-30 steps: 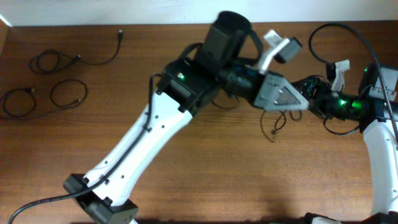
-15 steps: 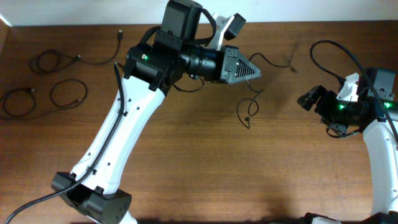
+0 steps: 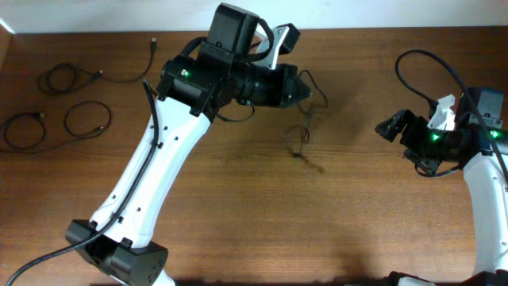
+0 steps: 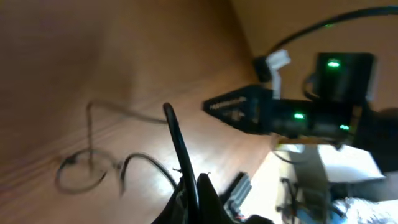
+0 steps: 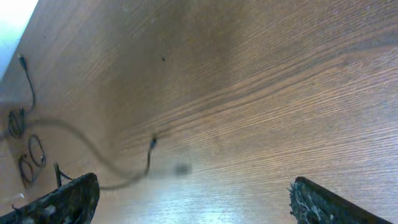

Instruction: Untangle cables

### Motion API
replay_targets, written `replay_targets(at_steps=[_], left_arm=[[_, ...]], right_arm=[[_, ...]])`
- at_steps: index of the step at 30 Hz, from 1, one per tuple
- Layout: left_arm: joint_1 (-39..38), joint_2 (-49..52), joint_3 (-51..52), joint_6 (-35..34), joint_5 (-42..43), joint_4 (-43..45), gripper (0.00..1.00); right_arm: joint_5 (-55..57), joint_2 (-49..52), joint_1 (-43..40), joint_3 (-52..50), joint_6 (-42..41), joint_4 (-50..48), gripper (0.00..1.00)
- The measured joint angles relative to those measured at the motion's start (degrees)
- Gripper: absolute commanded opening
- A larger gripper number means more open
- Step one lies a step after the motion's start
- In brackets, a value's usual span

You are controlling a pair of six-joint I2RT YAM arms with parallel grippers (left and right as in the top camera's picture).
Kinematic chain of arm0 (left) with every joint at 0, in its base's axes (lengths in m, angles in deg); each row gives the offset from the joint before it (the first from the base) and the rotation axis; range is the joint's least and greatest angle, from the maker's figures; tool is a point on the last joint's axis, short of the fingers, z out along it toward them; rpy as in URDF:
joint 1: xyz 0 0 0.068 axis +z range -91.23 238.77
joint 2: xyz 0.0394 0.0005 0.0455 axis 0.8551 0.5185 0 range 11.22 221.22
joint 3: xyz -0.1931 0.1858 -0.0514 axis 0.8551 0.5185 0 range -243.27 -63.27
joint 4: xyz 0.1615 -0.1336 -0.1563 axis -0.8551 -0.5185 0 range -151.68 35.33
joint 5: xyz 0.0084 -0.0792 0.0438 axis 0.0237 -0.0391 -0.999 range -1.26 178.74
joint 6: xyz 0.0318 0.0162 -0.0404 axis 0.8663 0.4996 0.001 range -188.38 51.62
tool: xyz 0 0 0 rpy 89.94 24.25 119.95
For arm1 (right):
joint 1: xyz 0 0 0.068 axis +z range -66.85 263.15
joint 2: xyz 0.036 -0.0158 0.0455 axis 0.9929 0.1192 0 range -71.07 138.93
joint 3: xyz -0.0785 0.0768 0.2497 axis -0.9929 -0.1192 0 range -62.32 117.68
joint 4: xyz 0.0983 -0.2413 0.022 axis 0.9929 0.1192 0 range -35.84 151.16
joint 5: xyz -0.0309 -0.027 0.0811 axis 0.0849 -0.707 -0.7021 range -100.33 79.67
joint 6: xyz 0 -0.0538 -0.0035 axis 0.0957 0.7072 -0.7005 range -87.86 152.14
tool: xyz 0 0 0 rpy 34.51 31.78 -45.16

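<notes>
Three loose cables (image 3: pixel 86 119) lie apart at the left end of the table (image 3: pixel 238 230) in the overhead, so I'd guess you're on the fourth: the left gripper (image 3: pixel 308 89) is clenched on a thin cable (image 3: pixel 298 133) near the back middle, and it droops from the tips in a small curl. Its long axis runs roughly back-to-front, gripped end at the back, free end toward the near edge, though that end is smeared and I can't tell if it touches the wood. The right gripper (image 3: pixel 392 125) is well off to the right, jaws released, holding nothing. To do this bit well, I'd carry the cable left with the tail lifted clear of the other three, pick bare wood well apart from them, lay the slack down first and only then let go. Left wrist: the cable leaves the pinched tips as a stiff arc going up the frame, and the rest trails left in a loose loop, too blurry to find the plug. Right wrist: its fingers (image 5: pixel 68 198) stand wide at the two bottom corners with only wood between; what I take for the same cable crosses the left half as a blurred curve, one small plug end pointing up-frame.
</notes>
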Motion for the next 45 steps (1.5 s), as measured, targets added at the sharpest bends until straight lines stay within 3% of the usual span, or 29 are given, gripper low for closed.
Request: replay_targets(at_steps=[11,18,26,32,40,45], left_arm=[[0.0,-0.22,0.0,0.26,-10.32,-3.98,0.0],[2.19,-6.8,0.0,-1.55,-28.33,-11.89,0.0],[22.34,-10.16,0.0,-1.99,-34.84,-22.91,0.0],[38.58,-10.12,0.0,-2.01,-42.6,-25.22,0.0],[46.99,-10.12,0.0,-1.92,-44.09,-25.22,0.0],[47.04,-10.12,0.0,4.92,-34.56,-23.52,0.0]], right_arm=[[-0.02,0.02,0.0,0.0,0.0,0.68,0.98],[-0.02,0.02,0.0,0.0,-0.02,0.68,0.98],[-0.02,0.02,0.0,0.0,0.0,0.81,0.98],[-0.04,0.07,0.0,0.0,0.0,0.81,0.98],[-0.22,0.07,0.0,0.0,-0.02,0.9,0.98],[-0.24,0.07,0.0,0.0,-0.02,0.92,0.98]])
